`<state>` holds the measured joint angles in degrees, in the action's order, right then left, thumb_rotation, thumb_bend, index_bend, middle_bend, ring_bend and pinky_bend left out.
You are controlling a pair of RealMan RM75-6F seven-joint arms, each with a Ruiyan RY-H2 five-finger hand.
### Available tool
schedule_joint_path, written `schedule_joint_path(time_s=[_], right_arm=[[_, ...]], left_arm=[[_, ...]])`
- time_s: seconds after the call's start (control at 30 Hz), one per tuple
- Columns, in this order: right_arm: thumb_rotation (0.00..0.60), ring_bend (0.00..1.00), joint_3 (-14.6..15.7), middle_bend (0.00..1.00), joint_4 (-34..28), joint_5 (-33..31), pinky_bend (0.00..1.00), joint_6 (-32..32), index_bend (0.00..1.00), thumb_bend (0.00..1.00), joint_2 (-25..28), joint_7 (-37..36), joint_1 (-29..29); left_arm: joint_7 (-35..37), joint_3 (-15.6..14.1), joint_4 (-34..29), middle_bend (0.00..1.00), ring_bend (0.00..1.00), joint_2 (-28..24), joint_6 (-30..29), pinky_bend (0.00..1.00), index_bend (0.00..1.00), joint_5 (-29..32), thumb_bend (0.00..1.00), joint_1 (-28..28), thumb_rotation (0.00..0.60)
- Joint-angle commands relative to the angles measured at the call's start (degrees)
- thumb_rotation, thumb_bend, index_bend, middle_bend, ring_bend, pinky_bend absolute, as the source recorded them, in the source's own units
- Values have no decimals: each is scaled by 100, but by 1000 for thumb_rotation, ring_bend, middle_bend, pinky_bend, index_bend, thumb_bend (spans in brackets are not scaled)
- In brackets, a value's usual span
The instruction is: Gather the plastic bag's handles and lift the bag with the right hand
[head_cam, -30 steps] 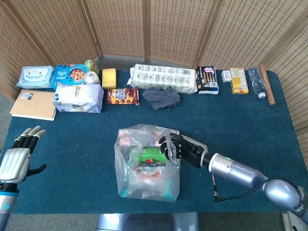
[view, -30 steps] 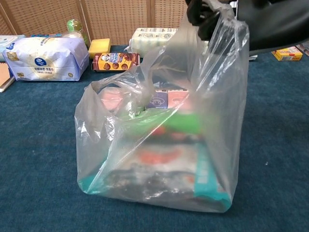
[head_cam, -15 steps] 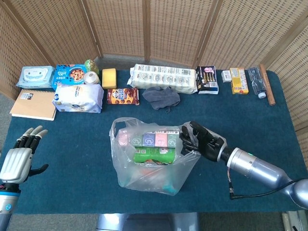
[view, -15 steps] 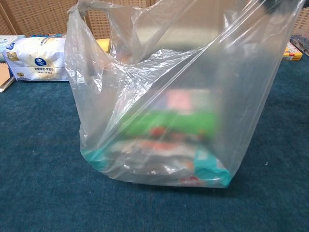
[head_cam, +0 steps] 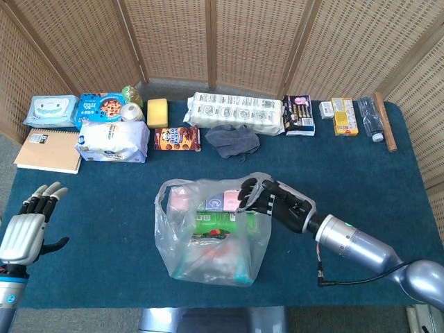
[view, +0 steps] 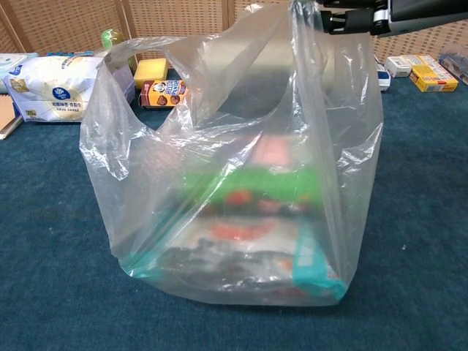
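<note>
A clear plastic bag (head_cam: 208,232) (view: 241,183) full of packaged goods stands on the blue table (head_cam: 90,208) near the front middle. My right hand (head_cam: 274,202) grips the bag's right handle (view: 303,29) at the top right of the bag and holds it up. The left handle (head_cam: 161,196) (view: 121,58) stands loose on the far side of the bag's mouth. My left hand (head_cam: 26,225) hovers at the table's front left, fingers spread, holding nothing.
Along the back of the table lie a notebook (head_cam: 47,150), wipes packs (head_cam: 111,141), a cookie box (head_cam: 177,138), a grey cloth (head_cam: 234,141), a long white pack (head_cam: 237,112) and small boxes (head_cam: 345,115). A woven screen stands behind.
The right hand has swung back left over the bag with the handle, and the bag has straightened up from its stretched lean. The left hand has stayed put.
</note>
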<state>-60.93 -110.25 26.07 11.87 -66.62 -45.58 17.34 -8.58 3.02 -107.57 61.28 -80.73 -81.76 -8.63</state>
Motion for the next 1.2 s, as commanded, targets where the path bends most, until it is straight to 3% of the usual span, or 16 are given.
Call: schedule_joint_path(time_s=[0.03, 0.3, 0.43, 0.47, 0.6, 0.93, 1.1, 1.2], right_arm=[[364, 373, -81, 399, 112, 43, 244, 113, 357, 212, -170, 213, -31], [366, 363, -145, 391, 230, 249, 265, 114, 356, 212, -251, 733, -236], [365, 391, -244, 384, 234, 484, 510, 113, 355, 212, -143, 1137, -463], [366, 397, -278, 381, 231, 498, 520, 152, 353, 212, -131, 1196, -509], [366, 384, -478, 365, 262, 508, 360, 340, 343, 213, -181, 1473, -714], [366, 349, -856, 343, 543, 192, 210, 968, 333, 212, -447, 1984, -979], [354, 328, -890, 330, 622, -46, 197, 1114, 325, 211, -542, 2023, -994], [360, 318, -849, 325, 636, -219, 306, 1134, 323, 211, -560, 1897, -966]], left_arm=[[3, -3, 6, 66, 10, 0, 4, 122, 100, 12, 36, 3, 600], [-18, -11, 5, 66, 10, 9, 42, 122, 100, 24, 36, -15, 600], [-61, -6, -35, 66, 10, 10, 60, 122, 100, 3, 36, -41, 600], [-71, -6, -43, 66, 10, 11, 65, 122, 100, 4, 36, -46, 600], [-108, -3, -76, 65, 10, 17, 68, 122, 100, -5, 36, -60, 600], [-178, -8, -122, 65, 10, 20, 74, 122, 100, -1, 36, -75, 600], [-174, -10, -116, 66, 10, 16, 72, 122, 100, 21, 37, -70, 600], [-169, -13, -106, 66, 10, 23, 75, 122, 100, 27, 36, -70, 600]])
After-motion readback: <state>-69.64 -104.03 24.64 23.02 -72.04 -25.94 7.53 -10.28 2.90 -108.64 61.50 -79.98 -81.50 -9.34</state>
